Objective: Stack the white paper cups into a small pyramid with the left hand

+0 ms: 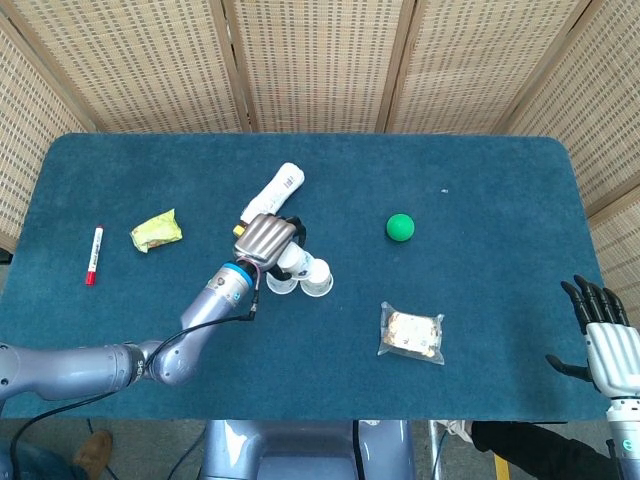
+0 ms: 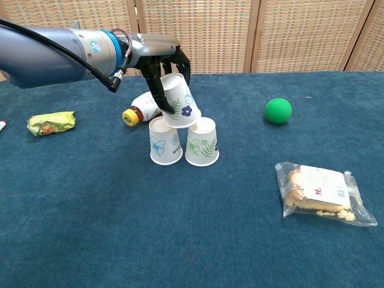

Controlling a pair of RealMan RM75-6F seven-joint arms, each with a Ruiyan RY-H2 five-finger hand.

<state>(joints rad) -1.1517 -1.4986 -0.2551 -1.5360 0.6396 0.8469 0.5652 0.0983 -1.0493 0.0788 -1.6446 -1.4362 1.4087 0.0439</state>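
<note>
Two white paper cups stand upside down side by side on the blue table: the left cup (image 2: pixel 164 141) with a blue print and the right cup (image 2: pixel 202 141) with a green leaf print. My left hand (image 2: pixel 161 63) grips a third cup (image 2: pixel 179 102), upside down and tilted, just above the gap between the two; whether it touches them I cannot tell. In the head view the left hand (image 1: pixel 267 238) covers much of the held cup (image 1: pixel 296 259) over the pair (image 1: pixel 316 279). My right hand (image 1: pixel 604 338) hangs open off the table's right edge, holding nothing.
A lying white bottle (image 2: pixel 140 107) with a yellow cap sits just behind the cups. A green ball (image 2: pixel 278 111) is to the right, a bagged snack (image 2: pixel 318 192) at the front right, a yellow wrapper (image 2: pixel 51 122) and a red marker (image 1: pixel 94 254) at the left.
</note>
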